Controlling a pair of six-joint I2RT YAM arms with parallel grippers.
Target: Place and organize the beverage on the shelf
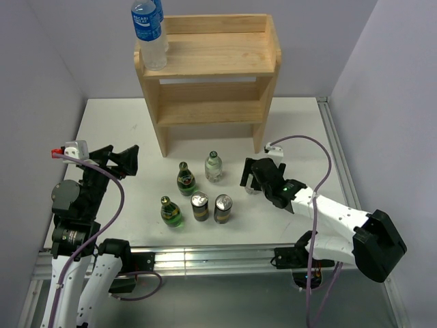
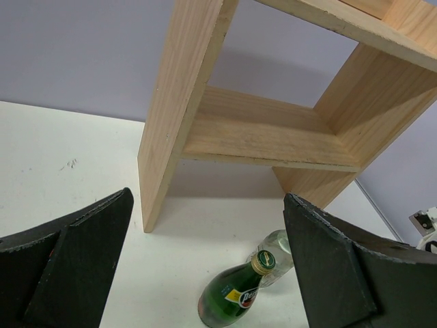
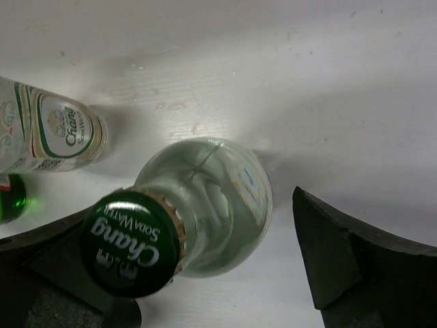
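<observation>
Dark green glass bottles with yellow-green labels [image 1: 186, 181] [image 1: 173, 216]: two.
Clear glass soda-water bottles [image 3: 229, 195] [image 3: 54, 137]: two.
Slim dark cans [image 1: 199, 206] [image 1: 223, 209]: two.
Tall clear plastic water bottles with blue labels [image 1: 150, 34]: two.
Light wooden two-tier shelf [image 1: 212, 55]: one.

Hidden, cropped or illegible

From above, the water bottles lose their caps to the top edge; one clear bottle [image 3: 218, 205] sits mostly hidden beneath the right fingers [image 3: 348, 260]; in the left wrist view the green bottle [image 2: 231, 301] is cut off at its base and covers part of the second clear bottle [image 2: 278, 247]; the can [image 1: 199, 205] labels are too small to read.
</observation>
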